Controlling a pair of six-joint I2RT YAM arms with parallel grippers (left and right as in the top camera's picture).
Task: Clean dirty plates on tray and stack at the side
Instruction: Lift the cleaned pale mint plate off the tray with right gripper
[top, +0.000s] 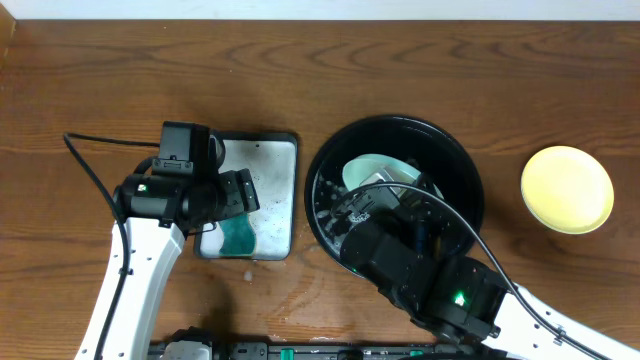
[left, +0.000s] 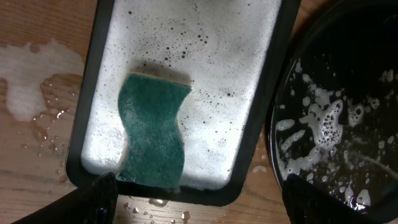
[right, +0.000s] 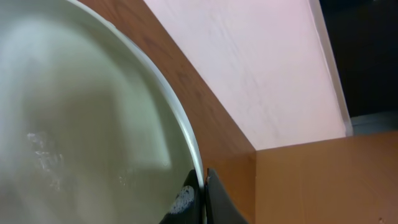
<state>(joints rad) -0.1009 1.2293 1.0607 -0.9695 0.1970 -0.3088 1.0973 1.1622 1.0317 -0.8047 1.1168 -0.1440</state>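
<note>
Fingers (right: 219, 202) pinch smooth pale round plate (right: 81, 124).

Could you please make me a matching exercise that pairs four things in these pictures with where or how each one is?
Things
1 yellow plate
2 green sponge
3 pale plate
4 black round tray

Places or states
A in the grey rectangular tray
B rim pinched by the right gripper
C alone on the table, off to the right
D flecked with foam

Pairs: 1-C, 2-A, 3-B, 4-D
</note>
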